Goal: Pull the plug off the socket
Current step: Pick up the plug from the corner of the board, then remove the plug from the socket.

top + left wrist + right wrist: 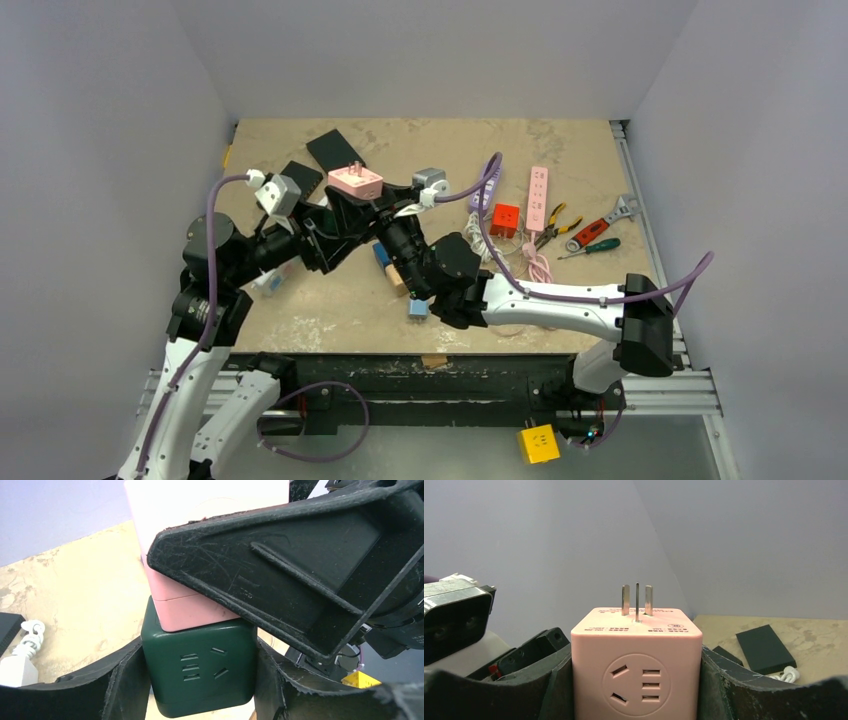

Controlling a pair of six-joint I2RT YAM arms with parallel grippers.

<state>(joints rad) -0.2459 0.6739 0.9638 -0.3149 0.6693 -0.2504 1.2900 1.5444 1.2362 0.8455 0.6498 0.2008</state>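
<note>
- My left tool [197,682] is closed on the green cube [200,655], with a finger pressed to each side
- My right tool [636,685] grips the pink cube [636,640] the same way, its prongs [636,600] pointing up and bare
- Both cubes hang in the air above the table [450,140], the pink one sitting on the green one, touching and a little askew
- The join between them is hidden, so I cannot tell whether pins are seated there
- I judge both grips made and the pull apart not yet done
</note>
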